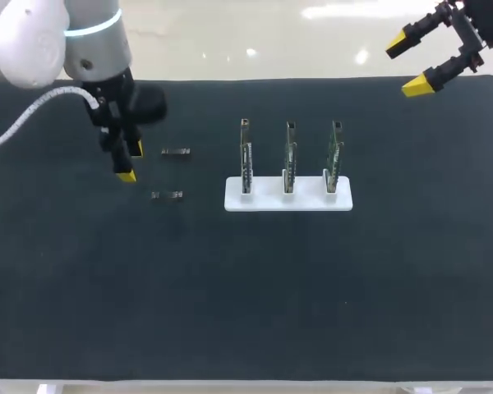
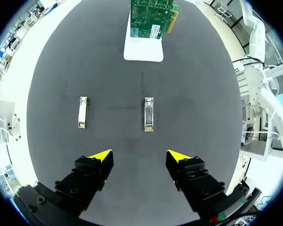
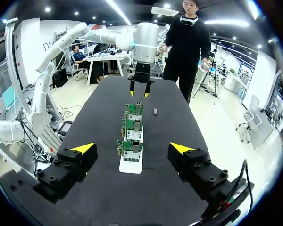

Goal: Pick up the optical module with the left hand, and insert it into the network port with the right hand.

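Two small metal optical modules lie on the black mat, one (image 1: 175,152) farther back, one (image 1: 167,194) nearer the front. My left gripper (image 1: 132,162) hangs open just left of them, holding nothing. From its wrist, one module (image 2: 148,114) lies ahead in line with the gap between the fingers, the other (image 2: 83,112) ahead of one finger and off to the side. A white stand (image 1: 287,197) holds three upright green network cards (image 1: 289,156). My right gripper (image 1: 412,63) is open at the far right edge, high above the mat, facing the stand (image 3: 130,165).
The black mat (image 1: 246,295) covers the table. The stand with its cards (image 2: 151,19) is straight ahead of the left gripper (image 2: 139,155), past the modules. In the right wrist view the cards (image 3: 132,147) line up between its open fingers (image 3: 85,148).
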You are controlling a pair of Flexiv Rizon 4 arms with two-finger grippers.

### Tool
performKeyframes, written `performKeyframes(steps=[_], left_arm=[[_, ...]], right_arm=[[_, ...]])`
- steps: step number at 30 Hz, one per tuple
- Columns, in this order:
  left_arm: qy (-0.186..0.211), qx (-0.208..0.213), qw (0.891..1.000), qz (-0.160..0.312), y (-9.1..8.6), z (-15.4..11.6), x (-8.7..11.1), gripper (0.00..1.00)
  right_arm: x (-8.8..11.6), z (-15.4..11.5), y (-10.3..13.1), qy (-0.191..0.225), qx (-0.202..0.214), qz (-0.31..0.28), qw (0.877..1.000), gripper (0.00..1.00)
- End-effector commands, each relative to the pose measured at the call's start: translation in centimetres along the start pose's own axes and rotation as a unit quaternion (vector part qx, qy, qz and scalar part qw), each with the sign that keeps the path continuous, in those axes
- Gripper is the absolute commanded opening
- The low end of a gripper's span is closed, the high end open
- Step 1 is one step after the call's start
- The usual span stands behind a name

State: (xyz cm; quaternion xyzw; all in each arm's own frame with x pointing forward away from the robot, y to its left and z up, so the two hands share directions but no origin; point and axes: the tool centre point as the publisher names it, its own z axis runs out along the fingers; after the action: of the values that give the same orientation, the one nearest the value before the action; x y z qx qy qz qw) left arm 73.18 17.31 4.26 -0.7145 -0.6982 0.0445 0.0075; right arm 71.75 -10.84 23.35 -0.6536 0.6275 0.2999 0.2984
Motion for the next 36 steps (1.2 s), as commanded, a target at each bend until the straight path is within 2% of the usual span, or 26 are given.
performKeyframes(steps=[1, 18, 36], left_arm=[[0.003, -0.01, 1.0, -0.001, -0.6, 0.6, -0.4, 1.0], [0.002, -0.045, 0.999, -0.028, -0.2, 2.8, -2.1, 1.0], [0.01, -0.047, 0.998, -0.03, -1.1, 4.2, -2.7, 1.0]], right_arm=[[0.0, 0.0, -0.1, 0.0, 0.0, 0.0, 1.0, 1.0], [0.0, 0.0, -0.1, 0.0, 0.0, 0.0, 1.0, 1.0], [0.0, 0.0, -0.1, 0.0, 0.0, 0.0, 1.0, 1.0]])
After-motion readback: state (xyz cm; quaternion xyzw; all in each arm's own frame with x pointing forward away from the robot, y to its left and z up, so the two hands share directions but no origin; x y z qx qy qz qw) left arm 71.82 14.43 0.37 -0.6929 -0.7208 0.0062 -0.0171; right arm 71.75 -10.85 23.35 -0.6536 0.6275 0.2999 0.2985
